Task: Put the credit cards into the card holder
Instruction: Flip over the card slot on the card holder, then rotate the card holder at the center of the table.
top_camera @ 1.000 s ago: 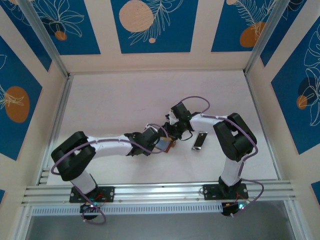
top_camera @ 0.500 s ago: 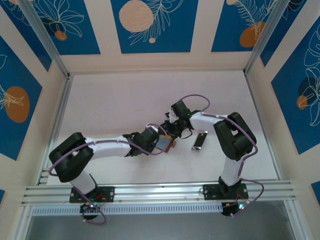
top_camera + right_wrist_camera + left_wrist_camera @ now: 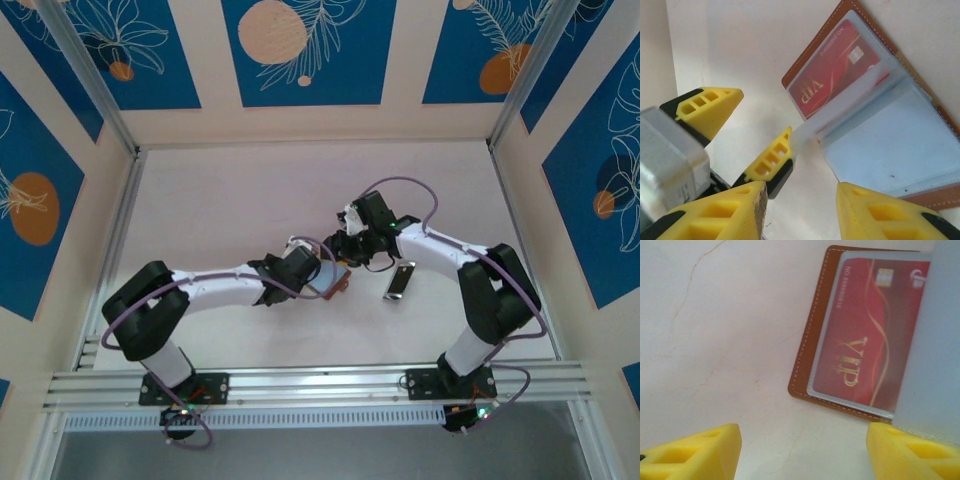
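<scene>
The card holder lies open on the pale desk, about midway between the two arms, and both pincers sit close over it. From the left wrist you can see its brown stitched edge flat on the surface. A red card with gold "VIP" lettering is already tucked into a clear pocket.

The left pincer stands wide open and has hold of nothing. One clear leaf of the holder is lifted off the pockets, and its free end rests against the tip of one of that pincer's yellow fingers. The other finger stands well apart from it.

The right pincer hangs just above, also spread open and empty, looking down on the bluish-grey inner pockets and the red card.

Seen from above, the left pincer reaches in from the left and the right pincer from the upper right. A dark, silver-edged object lies flat on the desk just to the right of the holder, not touching it and outside either pincer.
</scene>
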You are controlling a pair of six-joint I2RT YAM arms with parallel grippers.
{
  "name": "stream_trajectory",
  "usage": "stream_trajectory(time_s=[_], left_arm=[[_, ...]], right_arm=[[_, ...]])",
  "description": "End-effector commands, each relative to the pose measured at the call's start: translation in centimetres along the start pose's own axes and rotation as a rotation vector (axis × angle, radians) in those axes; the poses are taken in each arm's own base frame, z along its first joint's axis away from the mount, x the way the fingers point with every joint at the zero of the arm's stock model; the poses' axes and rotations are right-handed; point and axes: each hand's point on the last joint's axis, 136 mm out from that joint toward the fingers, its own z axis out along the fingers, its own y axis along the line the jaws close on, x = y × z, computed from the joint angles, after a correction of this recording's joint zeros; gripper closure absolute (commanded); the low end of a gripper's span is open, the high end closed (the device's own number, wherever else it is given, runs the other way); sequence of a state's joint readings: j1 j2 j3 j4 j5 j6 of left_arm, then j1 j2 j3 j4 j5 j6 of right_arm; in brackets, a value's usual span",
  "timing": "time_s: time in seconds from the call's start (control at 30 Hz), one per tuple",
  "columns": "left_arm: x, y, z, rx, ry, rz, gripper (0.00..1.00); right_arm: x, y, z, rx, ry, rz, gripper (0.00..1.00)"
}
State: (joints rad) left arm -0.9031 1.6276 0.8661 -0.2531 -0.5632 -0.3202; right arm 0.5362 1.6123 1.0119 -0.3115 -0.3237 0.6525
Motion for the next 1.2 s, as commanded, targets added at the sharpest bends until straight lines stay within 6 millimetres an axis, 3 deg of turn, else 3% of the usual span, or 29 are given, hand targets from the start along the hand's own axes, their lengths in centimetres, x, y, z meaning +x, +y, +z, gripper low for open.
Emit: stream_trajectory(time_s=[0.0, 0.2, 0.5, 0.63, 0.87, 1.03, 1.17], left_arm=[[-0.4, 1.4, 0.6, -0.056, 0.023, -0.034, 0.33], [-0.2, 2.3, 1.8, -0.05, 0.073, -0.077, 0.33], [0.7, 4.6, 3.3, 0.031, 0.158, -0.289, 0.32], [0.5, 6.0, 2.4, 0.037, 0.137, -0.342, 0.32], [-1.1, 5.5, -0.5, 0.126, 0.088, -0.303, 0.32], [-3.8, 2.3, -3.1, 0.262, 0.036, -0.217, 0.31], [-5.3, -0.8, -3.9, 0.354, 0.032, -0.161, 0.31]], right_arm=[[1.8, -1.2, -0.2, 0.076, 0.033, -0.001, 0.58], [2.8, -1.5, 0.7, 0.134, 0.037, -0.017, 0.59], [3.9, -3.3, 6.1, 0.287, 0.111, -0.019, 0.8], [4.8, -4.4, 7.6, 0.371, 0.13, -0.029, 0.83], [6.7, -7.9, 5.7, 0.495, 0.157, 0.007, 0.84], [7.2, -10.4, 3.5, 0.533, 0.184, 0.018, 0.84], [6.8, -11.6, 1.9, 0.525, 0.183, 0.037, 0.83]])
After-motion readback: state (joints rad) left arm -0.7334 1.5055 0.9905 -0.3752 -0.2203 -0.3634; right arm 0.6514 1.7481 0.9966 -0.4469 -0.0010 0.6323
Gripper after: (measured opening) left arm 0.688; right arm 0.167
